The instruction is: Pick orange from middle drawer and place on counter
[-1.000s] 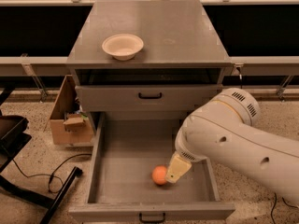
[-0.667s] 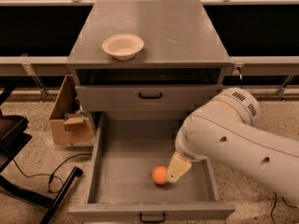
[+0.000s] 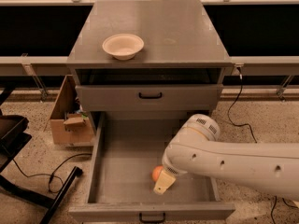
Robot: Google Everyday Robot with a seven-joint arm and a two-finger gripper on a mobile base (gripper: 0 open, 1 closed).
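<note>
The orange [image 3: 156, 172] lies on the floor of the open middle drawer [image 3: 122, 157], right of centre and toward the front. My gripper [image 3: 164, 183] hangs down into the drawer at the end of the white arm [image 3: 233, 162]. Its cream tip sits just right of and in front of the orange and covers the fruit's right side. The counter [image 3: 177, 29] is the grey top of the cabinet above.
A shallow cream bowl [image 3: 123, 45] stands on the left part of the counter. A shut drawer front with a black handle [image 3: 150, 96] is above the open drawer. A cardboard box [image 3: 70, 120] sits on the floor to the left, with a black stand [image 3: 28, 190] and cables.
The arm has swung lower. The gripper has moved down, right up against the orange. The orange has stayed in place.
</note>
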